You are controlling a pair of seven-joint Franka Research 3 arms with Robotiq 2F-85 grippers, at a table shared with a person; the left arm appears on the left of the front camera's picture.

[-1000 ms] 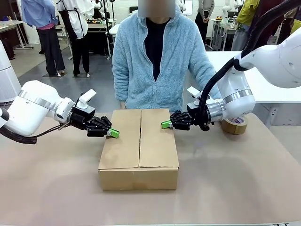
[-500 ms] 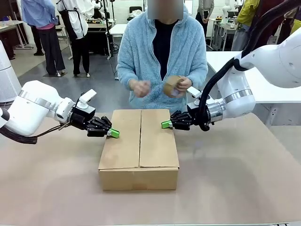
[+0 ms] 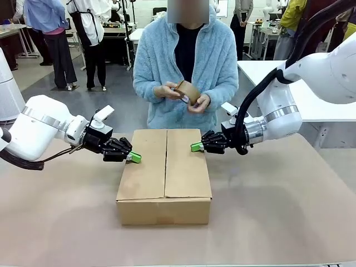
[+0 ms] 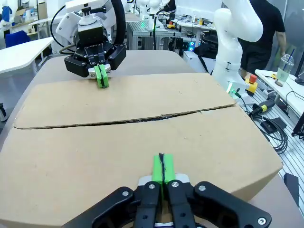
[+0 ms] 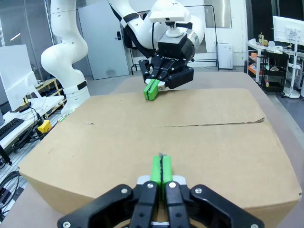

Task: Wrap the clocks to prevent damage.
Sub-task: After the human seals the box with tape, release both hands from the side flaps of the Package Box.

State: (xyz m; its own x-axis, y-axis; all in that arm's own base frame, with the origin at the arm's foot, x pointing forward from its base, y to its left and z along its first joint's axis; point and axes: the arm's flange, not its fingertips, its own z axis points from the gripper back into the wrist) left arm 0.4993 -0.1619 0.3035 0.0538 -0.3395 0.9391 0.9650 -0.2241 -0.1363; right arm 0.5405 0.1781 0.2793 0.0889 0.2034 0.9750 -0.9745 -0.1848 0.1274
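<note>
Gone from the tabletop (image 3: 278, 211) beside the right arm since a second ago and now up at chest height: brown ring-shaped roll of packing tape (image 3: 189, 91), held between the person's right hand (image 3: 166, 90) and the person's left hand (image 3: 200, 104), both drawn closer together and more to the middle than half a second ago. No shift meanwhile in either white arm or in the large brown cardboard box (image 3: 164, 172). Sits in the middle of the beige tabletop, both top flaps folded flat, the seam between them running from the robot's side to the person's side and showing as a thin dark slit in the left wrist view. Left fingers (image 3: 133, 158), black with green pads, pressed fully together with nothing between them, tips lying on the left flap at its outer edge. Right fingers (image 3: 196, 147) equally shut and empty, tips on the right flap at its outer edge, somewhat nearer the person's end of the box than the left ones. Face each other across the box top in both wrist views, well apart, the seam between them. Cannot tell where the clocks are: box closed, its inside hidden.
</note>
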